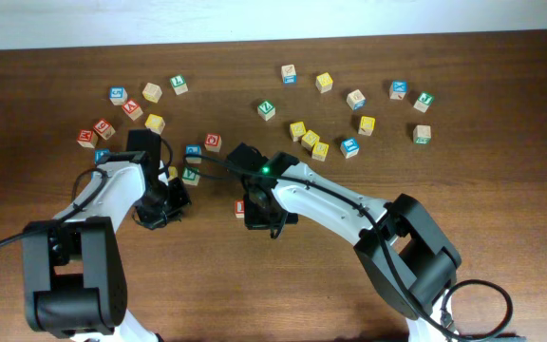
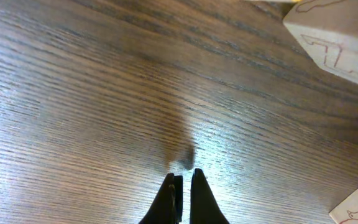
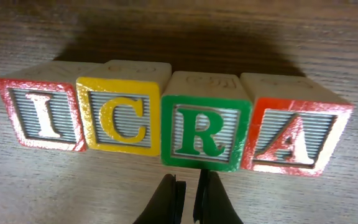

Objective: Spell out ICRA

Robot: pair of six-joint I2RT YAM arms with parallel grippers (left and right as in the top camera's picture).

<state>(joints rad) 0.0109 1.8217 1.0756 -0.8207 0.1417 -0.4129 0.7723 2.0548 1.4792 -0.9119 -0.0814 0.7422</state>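
Wooden alphabet cubes printed red I (image 3: 42,118), yellow C (image 3: 122,117), green R (image 3: 205,129) and red A (image 3: 294,134) are lined up side by side on the brown wooden table (image 3: 328,37). The right gripper (image 3: 189,182), closed and empty just before the R, is best drawn straight back so that the row is not nudged. The left gripper (image 2: 184,180) is closed on nothing.

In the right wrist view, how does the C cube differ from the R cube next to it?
The C cube has a yellow border and letter; the R cube has green ones. The C cube is second from the left in the row, the R cube third. The R cube sits slightly nearer the camera than the C cube, so their faces are not flush. Both are same-sized wooden cubes with striped grey faces and upright letters.
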